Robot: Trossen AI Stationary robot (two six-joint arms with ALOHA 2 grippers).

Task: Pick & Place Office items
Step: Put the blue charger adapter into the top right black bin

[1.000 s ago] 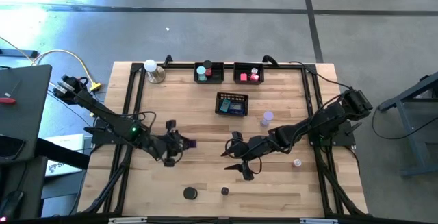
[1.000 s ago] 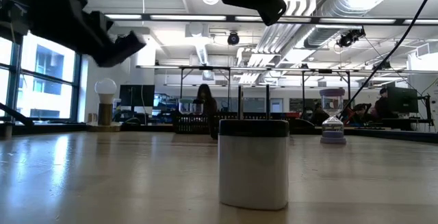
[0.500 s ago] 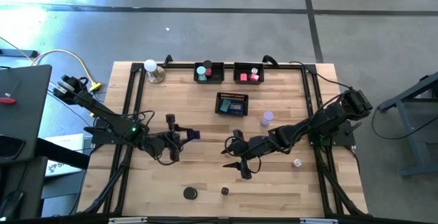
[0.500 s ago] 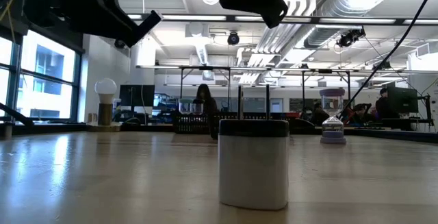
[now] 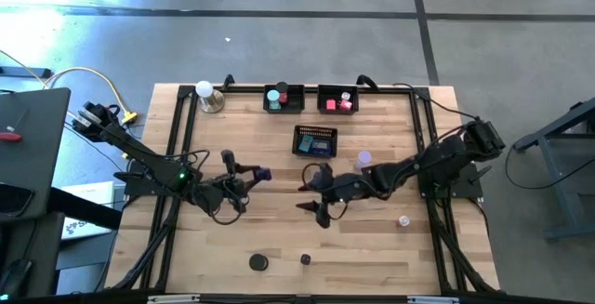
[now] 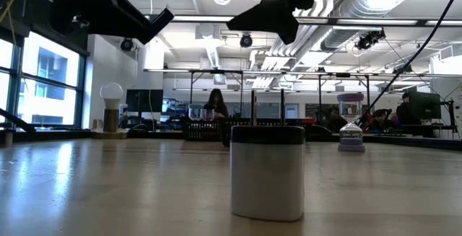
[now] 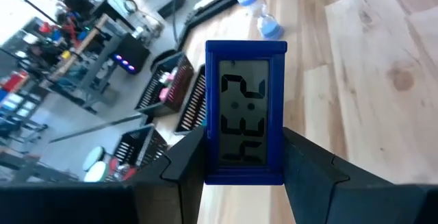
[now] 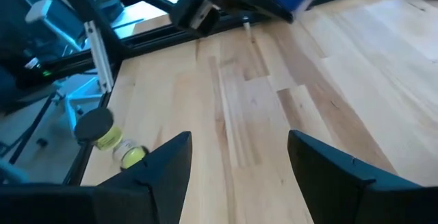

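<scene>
My left gripper hangs over the table's left-middle, shut on a dark blue rectangular clock with a grey digit display; the high view shows the clock as a small blue block. My right gripper hovers open over the table's middle, with only bare wood between its fingers. A black disc and a tiny dark piece lie near the front edge. A lavender hourglass stands right of centre, and a small white-pink piece lies farther right. My left gripper pinches the clock between its two fingers, one on each long side of the blue frame, at the end nearer the wrist. The fingers lie along the clock and come nearly level from the table's left. The clock is lifted clear of the table.
Three black mesh trays hold small pieces: two at the far edge and one nearer the middle. A white ball on a metal base stands far left. A white cylinder with a black top stands close to the low camera.
My left gripper has rolled and tipped upward, swinging the blue clock toward the table's far edge, still held clear. My right gripper has moved toward the far edge and a little left, rolling somewhat, its fingers still apart.
</scene>
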